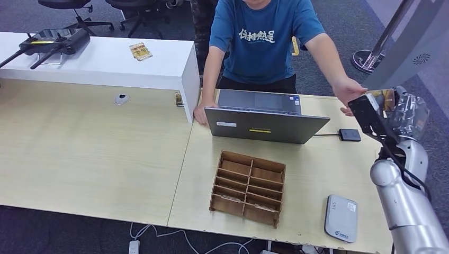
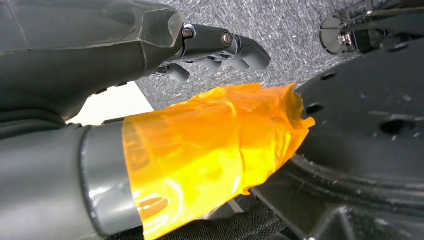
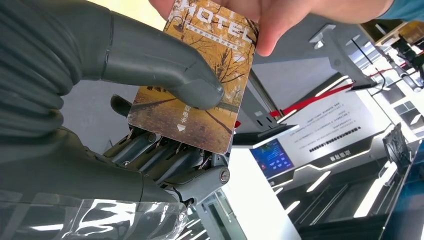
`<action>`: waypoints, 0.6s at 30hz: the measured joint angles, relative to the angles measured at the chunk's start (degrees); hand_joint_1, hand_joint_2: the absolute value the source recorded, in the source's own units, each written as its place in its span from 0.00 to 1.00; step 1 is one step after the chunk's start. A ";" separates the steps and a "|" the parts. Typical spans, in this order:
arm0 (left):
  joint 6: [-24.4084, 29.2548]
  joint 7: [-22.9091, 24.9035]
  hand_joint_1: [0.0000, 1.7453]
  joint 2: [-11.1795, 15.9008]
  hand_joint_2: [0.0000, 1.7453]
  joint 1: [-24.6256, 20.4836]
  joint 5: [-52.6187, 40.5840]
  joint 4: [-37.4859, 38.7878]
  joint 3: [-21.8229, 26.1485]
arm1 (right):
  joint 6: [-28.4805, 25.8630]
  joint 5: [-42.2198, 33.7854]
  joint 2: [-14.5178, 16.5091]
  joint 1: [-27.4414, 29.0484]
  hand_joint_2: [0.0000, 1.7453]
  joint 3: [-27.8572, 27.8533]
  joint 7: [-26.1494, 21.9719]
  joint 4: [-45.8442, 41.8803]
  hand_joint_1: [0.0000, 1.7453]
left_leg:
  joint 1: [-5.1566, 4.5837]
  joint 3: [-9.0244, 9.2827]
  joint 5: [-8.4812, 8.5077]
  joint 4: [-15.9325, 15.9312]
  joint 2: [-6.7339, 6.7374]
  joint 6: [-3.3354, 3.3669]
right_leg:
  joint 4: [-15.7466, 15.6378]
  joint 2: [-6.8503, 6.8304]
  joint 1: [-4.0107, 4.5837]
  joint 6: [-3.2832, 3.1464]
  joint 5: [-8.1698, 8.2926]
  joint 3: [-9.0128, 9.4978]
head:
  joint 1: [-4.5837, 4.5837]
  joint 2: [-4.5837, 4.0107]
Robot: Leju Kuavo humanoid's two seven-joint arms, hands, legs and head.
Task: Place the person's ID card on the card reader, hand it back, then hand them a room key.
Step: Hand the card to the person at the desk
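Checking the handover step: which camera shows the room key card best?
The right wrist view: the room key card is in the upper middle, pinched by the right hand while a person's hand grips its far edge. The head view shows just a sliver of it. The left wrist view looks elsewhere.

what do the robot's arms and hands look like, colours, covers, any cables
The right arm is smooth silver tube with a thin black cable running along it. The right hand has a grey ribbed cover, a thick grey thumb, darker fingers and clear plastic wrap. The left hand is dark grey, its thumb wrapped in orange tape.
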 joint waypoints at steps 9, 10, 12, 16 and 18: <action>-0.01 0.08 0.00 0.28 0.00 -0.50 -2.46 0.00 -0.02 | -3.25 6.62 1.53 -2.90 1.00 0.64 1.76 1.27 0.88 | 0.00 -0.03 0.00 0.00 -0.03 0.00 | 0.00 -0.03 0.00 0.00 0.00 -0.01 | 0.00 0.00; 0.03 0.12 0.00 0.31 0.00 -0.60 -2.68 0.00 -0.02 | -3.50 7.44 1.80 -3.18 1.00 0.69 2.08 1.27 0.88 | 0.00 -0.02 0.00 0.00 -0.03 0.00 | 0.00 -0.03 0.00 0.00 0.00 -0.01 | 0.00 0.00; 0.15 0.16 0.00 0.34 0.00 -0.77 -3.09 0.00 -0.02 | -3.80 8.87 2.38 -3.72 1.00 0.86 2.66 1.27 0.89 | 0.00 -0.02 0.00 0.00 -0.03 0.00 | 0.00 -0.03 0.00 0.00 0.00 -0.01 | 0.00 0.00; 0.37 0.23 0.00 0.34 0.00 -1.09 -3.87 0.00 -0.02 | -3.83 11.11 3.68 -4.80 1.00 1.56 3.68 1.27 0.91 | 0.01 -0.02 0.01 0.00 -0.03 -0.02 | 0.02 -0.02 0.01 0.00 0.00 -0.01 | -0.01 0.00; 0.49 0.32 0.00 0.33 0.00 -1.19 -4.14 0.00 -0.02 | -3.78 11.84 4.26 -5.16 1.00 1.84 4.02 1.28 0.91 | 0.01 -0.02 0.02 0.00 -0.04 -0.03 | 0.02 -0.03 0.01 0.00 0.00 -0.01 | 0.00 0.00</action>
